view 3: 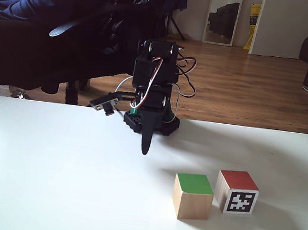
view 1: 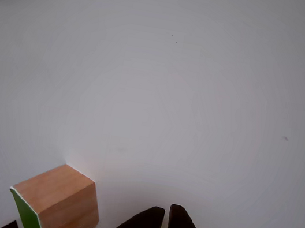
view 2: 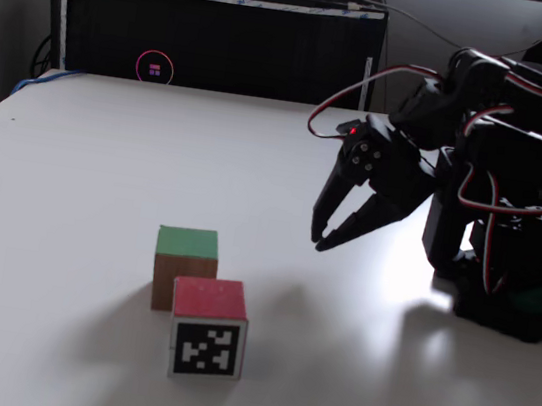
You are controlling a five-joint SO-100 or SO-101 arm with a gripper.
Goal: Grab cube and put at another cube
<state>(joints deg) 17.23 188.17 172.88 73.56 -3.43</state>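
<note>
— White table (view 2: pixel 63 174), dark cabinet behind it in one fixed view, a wood-floored room with a seated person in the other. Where do the cubes sit?

— Going left to right in that first fixed view: the cube (view 2: pixel 184 267), green face up, then the other cube (view 2: pixel 208 328) with its red top and a black-and-white marker, just in front and to the right, seemingly touching at a corner. Right of both hangs the gripper (view 2: pixel 318 240), raised off the table and well apart from them.

— Holding anything?

— No. Fingers nearly together, a thin gap between the tips, nothing in them or against them.

— So which step?

— I'd say the picking is still to come and the arm is clear. For that, it would have to spread the fingers, swing left and come down over the green-topped one.
</note>
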